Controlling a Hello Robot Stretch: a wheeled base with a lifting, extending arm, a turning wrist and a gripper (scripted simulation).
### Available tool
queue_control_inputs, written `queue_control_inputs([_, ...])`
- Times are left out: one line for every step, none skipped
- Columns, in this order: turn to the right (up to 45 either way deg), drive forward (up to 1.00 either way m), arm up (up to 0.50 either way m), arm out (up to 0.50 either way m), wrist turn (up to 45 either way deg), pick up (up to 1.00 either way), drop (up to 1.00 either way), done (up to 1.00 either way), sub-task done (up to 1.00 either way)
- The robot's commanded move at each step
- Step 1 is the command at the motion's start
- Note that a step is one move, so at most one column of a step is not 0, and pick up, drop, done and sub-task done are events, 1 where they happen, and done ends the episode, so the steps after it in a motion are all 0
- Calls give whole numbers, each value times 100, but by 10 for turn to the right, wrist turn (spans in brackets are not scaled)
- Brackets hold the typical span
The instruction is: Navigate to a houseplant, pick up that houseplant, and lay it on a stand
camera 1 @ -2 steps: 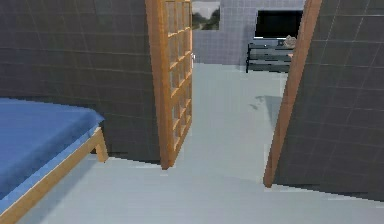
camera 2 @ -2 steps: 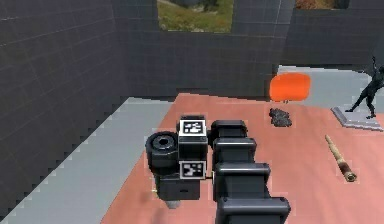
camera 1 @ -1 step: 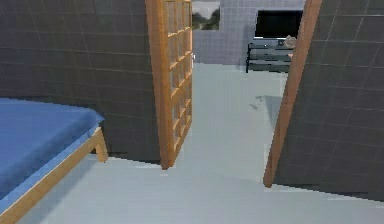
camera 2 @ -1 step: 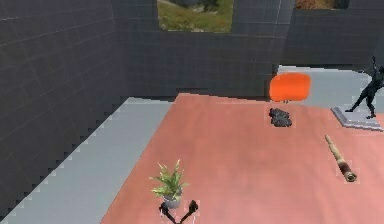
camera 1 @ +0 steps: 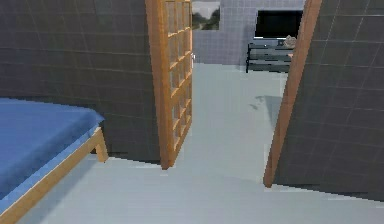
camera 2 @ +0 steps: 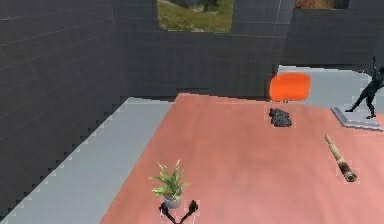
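Observation:
A small houseplant point(camera 2: 171, 183) with green spiky leaves in a pale pot stands on a salmon-coloured table point(camera 2: 250, 165), near the table's front left corner in the arm side view. Two thin dark fingers of the gripper point(camera 2: 179, 210) show at the pot's base, right at the bottom of that view. I cannot tell whether the gripper holds anything. In the forward view, a low grey stand point(camera 1: 270, 55) carrying a dark television point(camera 1: 279, 23) is seen far off through a doorway.
An open wooden door point(camera 1: 172, 75) and a wooden frame post point(camera 1: 292, 95) flank the doorway, with a blue bed point(camera 1: 40, 135) at the left. On the table lie a dark lump point(camera 2: 281, 117), a bat point(camera 2: 340, 158) and a dark statue point(camera 2: 368, 92); an orange chair point(camera 2: 291, 87) stands behind.

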Motion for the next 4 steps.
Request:
queue_control_inputs([0, 0, 10, 0, 0, 0, 0, 0, 0])
queue_control_inputs([-450, 0, 0, 0, 0, 0, 0, 0, 0])
queue_control_inputs([-210, 0, 0, 0, 0, 0, 0, 0, 0])
queue_control_inputs([0, 10, 0, 0, 0, 0, 0, 0, 0])
